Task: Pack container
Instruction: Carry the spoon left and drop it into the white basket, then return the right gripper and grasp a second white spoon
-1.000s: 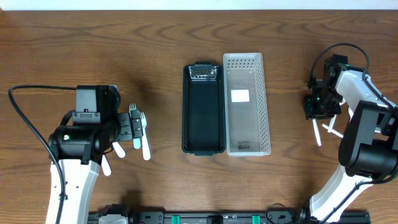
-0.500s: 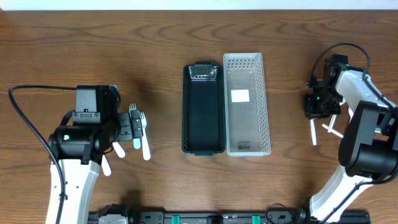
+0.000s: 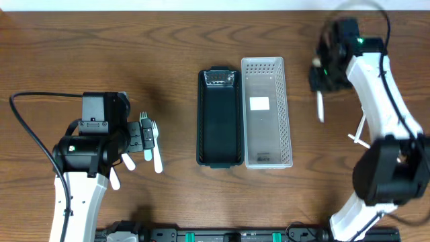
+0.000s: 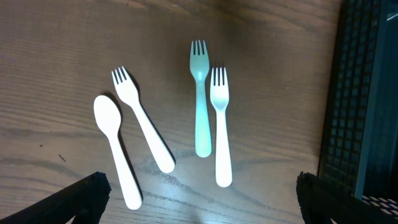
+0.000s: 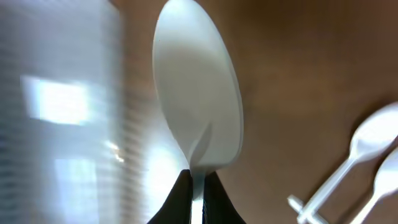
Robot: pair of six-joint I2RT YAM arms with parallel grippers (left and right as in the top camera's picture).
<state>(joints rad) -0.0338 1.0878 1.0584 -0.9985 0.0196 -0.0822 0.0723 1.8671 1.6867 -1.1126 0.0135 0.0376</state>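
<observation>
White spoon point(image 3: 320, 107) in right pincer point(image 5: 198, 190), now nearer basket point(image 3: 266, 138)

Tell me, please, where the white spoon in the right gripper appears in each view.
Overhead: the white spoon hangs from the right gripper, upper right, right of the white basket.
Left wrist: absent; a second spoon lies there.
Right wrist: centre, large, bowl at top.
Shared landmark: white basket, blurred at left there.
</observation>
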